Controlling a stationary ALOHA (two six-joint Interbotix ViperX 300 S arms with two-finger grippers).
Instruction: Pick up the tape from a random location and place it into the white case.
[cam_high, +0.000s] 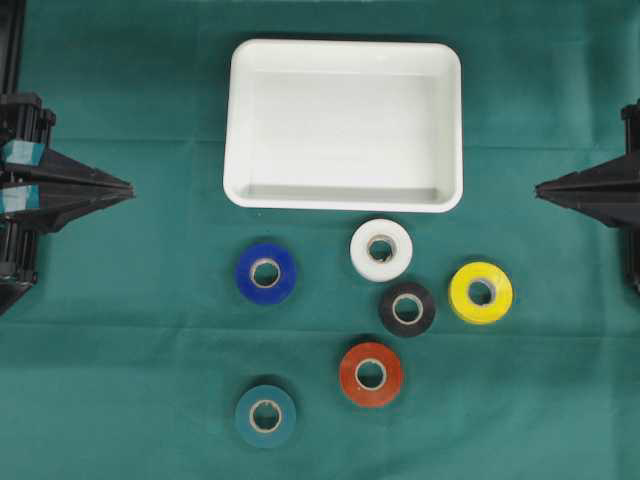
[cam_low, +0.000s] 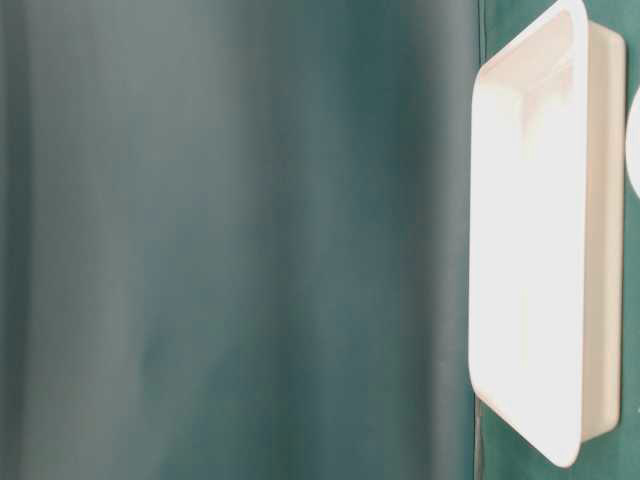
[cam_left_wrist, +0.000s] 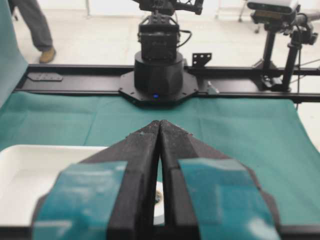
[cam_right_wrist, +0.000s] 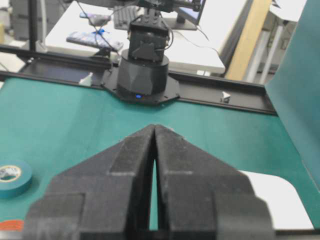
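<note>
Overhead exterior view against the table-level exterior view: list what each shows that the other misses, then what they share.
Only the overhead view shows the blue roll, black roll, yellow roll, red roll and teal roll, plus the left tool and right tool, both shut at the table's sides. Only the table-level view shows the white case from the side, its outer wall and raised rim, and it appears rotated. Both share the white case, the green cloth, and probably the white roll, a sliver at the table-level view's edge.

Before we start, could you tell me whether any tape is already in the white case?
No, the case holds nothing; all six rolls lie on the cloth.
</note>
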